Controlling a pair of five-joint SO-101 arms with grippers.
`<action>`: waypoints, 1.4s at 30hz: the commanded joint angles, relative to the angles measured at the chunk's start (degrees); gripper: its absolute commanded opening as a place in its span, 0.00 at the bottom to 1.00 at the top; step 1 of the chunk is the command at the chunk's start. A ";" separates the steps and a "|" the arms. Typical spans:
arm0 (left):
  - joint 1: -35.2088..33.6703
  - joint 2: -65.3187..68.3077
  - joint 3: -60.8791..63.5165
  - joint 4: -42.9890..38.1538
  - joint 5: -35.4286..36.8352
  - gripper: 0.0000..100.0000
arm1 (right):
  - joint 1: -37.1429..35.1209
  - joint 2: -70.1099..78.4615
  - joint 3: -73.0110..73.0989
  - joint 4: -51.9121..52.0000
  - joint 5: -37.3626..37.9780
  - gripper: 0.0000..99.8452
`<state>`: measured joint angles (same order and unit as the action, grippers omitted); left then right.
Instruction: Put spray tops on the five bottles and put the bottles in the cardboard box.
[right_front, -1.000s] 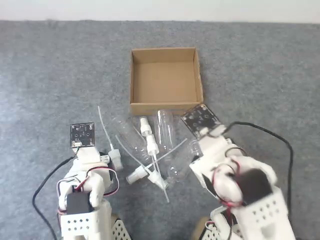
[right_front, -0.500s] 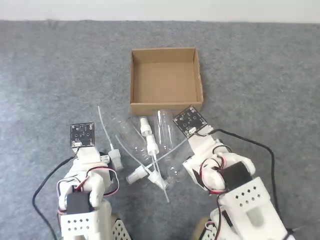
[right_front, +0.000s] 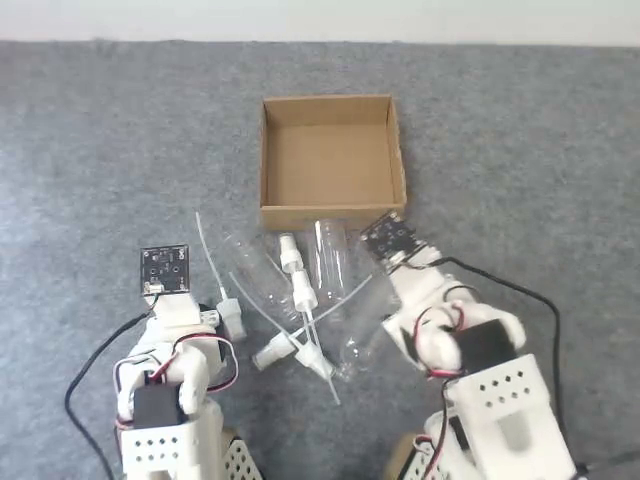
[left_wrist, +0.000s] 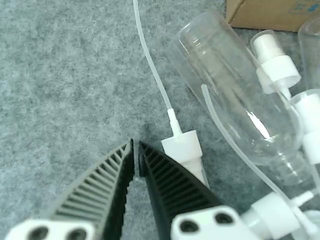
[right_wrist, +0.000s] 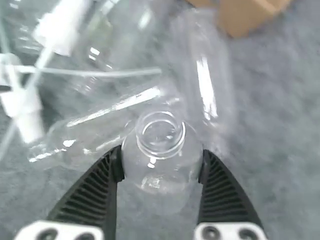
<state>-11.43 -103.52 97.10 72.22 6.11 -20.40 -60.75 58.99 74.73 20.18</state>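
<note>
On the grey tabletop (right_front: 520, 150) we saw the left gripper (left_wrist: 136, 150) clenched on nothing, just beside a spray top (left_wrist: 184, 150); the right gripper (right_wrist: 160, 156) apparently grasped a clear bottle (right_wrist: 160, 135) near the cardboard box (right_front: 330, 215)

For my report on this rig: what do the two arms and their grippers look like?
The left arm and right arm are white plastic with black motor blocks, looped red and black wires, and a black square board at the wrist. The left gripper and right gripper have black ribbed triangular fingers on white mounts.
</note>
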 joint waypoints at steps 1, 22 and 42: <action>-0.09 -0.79 -0.57 0.26 -0.26 0.01 | 4.53 0.48 -6.51 4.44 3.96 0.06; -0.09 -0.79 -0.57 0.26 -0.26 0.01 | 25.89 0.66 -2.73 2.86 19.34 0.06; -0.09 -0.79 -0.57 0.26 -0.26 0.01 | 26.07 0.66 8.35 -11.74 14.51 0.10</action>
<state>-11.43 -103.52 97.10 72.22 6.11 4.84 -61.98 66.81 64.88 36.79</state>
